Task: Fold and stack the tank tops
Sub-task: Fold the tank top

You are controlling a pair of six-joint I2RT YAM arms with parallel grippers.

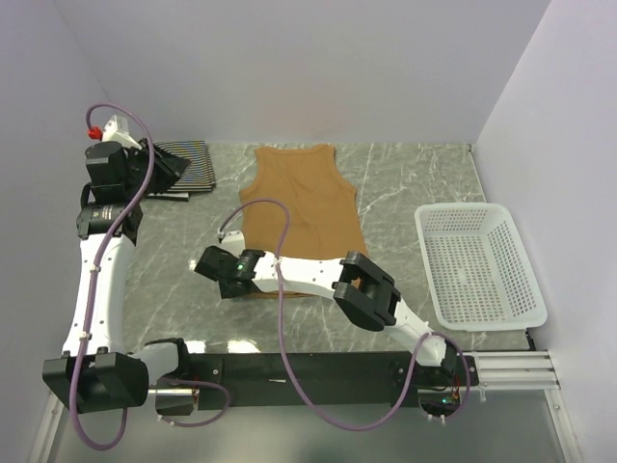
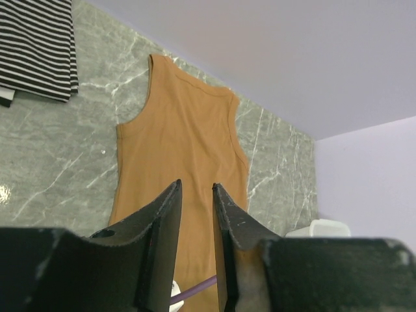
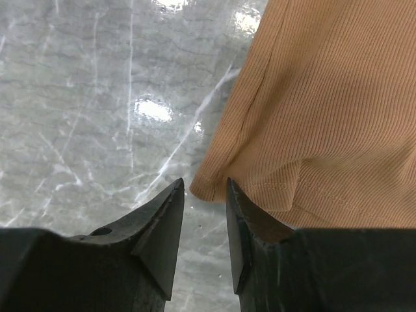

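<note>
The plain tan-brown tank top (image 1: 299, 207) lies spread flat mid-table, straps toward the back wall; it also shows in the left wrist view (image 2: 175, 149). A folded black-and-white striped tank top (image 1: 191, 162) (image 2: 36, 45) rests at the back left. My right gripper (image 1: 220, 278) is low at the tan top's near left hem corner (image 3: 214, 185), jaws open, the corner just ahead of the tips and not pinched (image 3: 205, 185). My left gripper (image 1: 174, 166) hangs high over the back left, open and empty (image 2: 197, 188), looking down the tan top.
A white lattice basket (image 1: 477, 265) stands at the right edge, its rim also in the left wrist view (image 2: 322, 227). The right arm lies across the near hem of the tan top. Walls close the back and both sides of the grey marble table (image 1: 415, 183).
</note>
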